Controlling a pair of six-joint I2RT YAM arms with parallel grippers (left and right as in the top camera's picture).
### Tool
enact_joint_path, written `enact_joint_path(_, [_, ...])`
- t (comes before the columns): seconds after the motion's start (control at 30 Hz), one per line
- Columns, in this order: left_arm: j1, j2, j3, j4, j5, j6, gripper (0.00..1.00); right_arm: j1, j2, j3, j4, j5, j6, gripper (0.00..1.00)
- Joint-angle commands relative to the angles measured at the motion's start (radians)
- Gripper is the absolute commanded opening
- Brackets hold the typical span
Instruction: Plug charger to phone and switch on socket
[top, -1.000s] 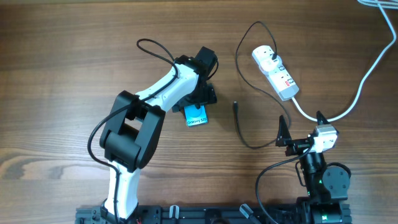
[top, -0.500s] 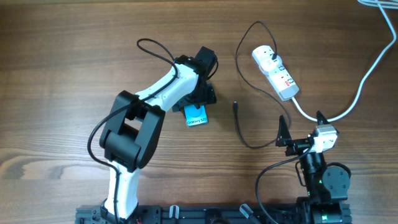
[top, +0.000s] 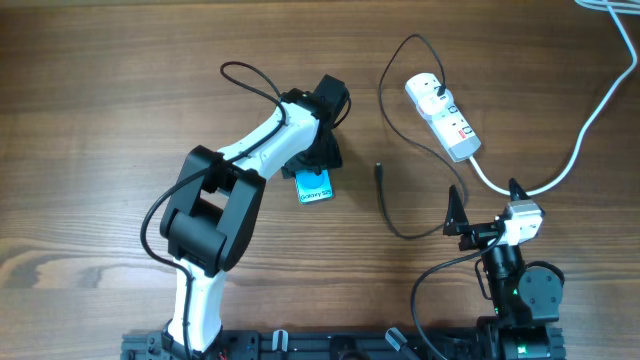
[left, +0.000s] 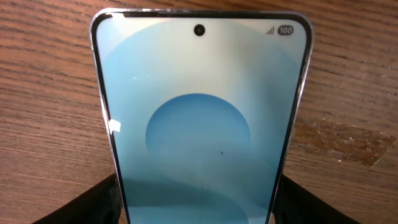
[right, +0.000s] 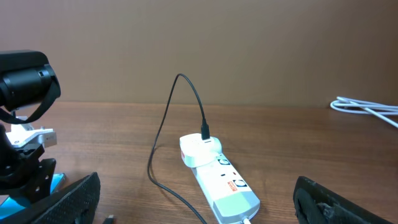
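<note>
blue-turquoise on its screen, the small rectangular smartphone (left: 199, 118) lies face up on the brown wooden table (top: 100, 100), clamped at its long edges between the black fingers (left: 87, 202) of my left gripper (top: 318, 165). my right gripper (top: 484, 205) hangs spread wide and empty, well apart from the phone. the thin black charger cable (top: 385, 205) lies loose between them, its tip short of the phone, its far end plugged into the long white power strip (top: 445, 116).
</note>
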Motion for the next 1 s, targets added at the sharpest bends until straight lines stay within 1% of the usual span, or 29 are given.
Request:
enact_joint_path(0.0, [0.01,0.047,-0.032,-0.008,-0.04,0.004,0.71,-0.004,-0.005,-0.001,0.002,0.011,0.007,1.0])
enact_joint_path(0.27, [0.01,0.041,-0.011,-0.008,-0.032,0.004,0.71,-0.004,-0.005,-0.001,0.002,0.011,0.007,1.0])
enact_joint_path(0.43, [0.01,-0.028,0.018,-0.021,0.021,0.004,0.71,-0.004,-0.005,-0.001,0.002,0.011,0.007,1.0])
enact_joint_path(0.53, [0.01,-0.06,0.018,-0.031,0.024,0.003,0.7,-0.004,-0.005,-0.001,0.002,0.011,0.007,1.0])
enact_joint_path(0.83, [0.01,-0.114,0.018,-0.056,0.039,0.004,0.7,-0.004,-0.005,-0.001,0.002,0.011,0.007,1.0])
enact_joint_path(0.97, [-0.003,-0.104,0.013,-0.056,0.037,0.004,0.7,-0.004,-0.005,-0.001,0.002,0.011,0.007,1.0])
